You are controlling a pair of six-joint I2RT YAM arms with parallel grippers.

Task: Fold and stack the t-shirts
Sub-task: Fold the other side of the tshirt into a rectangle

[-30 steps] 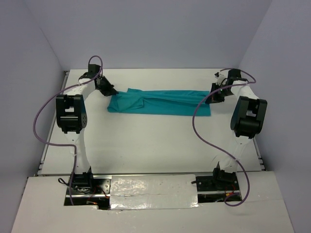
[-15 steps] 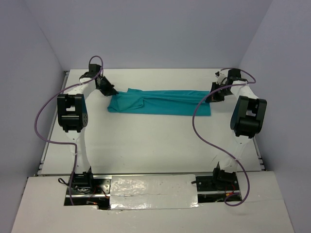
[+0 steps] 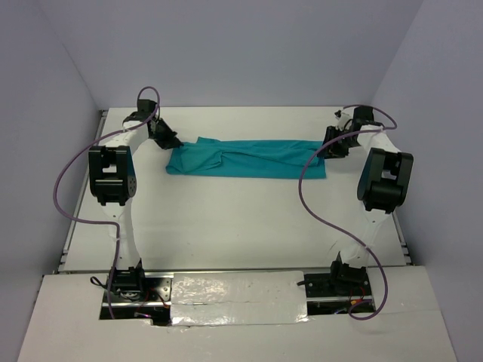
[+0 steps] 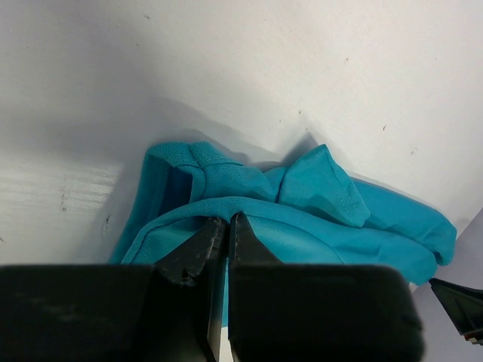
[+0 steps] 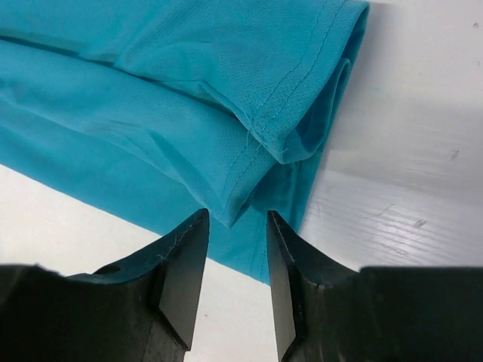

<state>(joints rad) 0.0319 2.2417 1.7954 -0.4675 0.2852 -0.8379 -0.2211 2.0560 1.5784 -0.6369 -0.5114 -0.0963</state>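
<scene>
Your teal t-shirt [image 3: 249, 158] lies folded into a long, narrow band across the far half of the white tabletop [image 3: 241, 226], running from side to side. Its left end is bunched and rumpled, and its right end is flat with the stitched hems layered. At the left end, your left hand [image 4: 226, 225] has its fingers pressed almost together on a ridge of the cloth; at the right end, your right hand [image 5: 237, 226] stands with its fingers apart, the hemmed corner lying just beyond their tips.
</scene>
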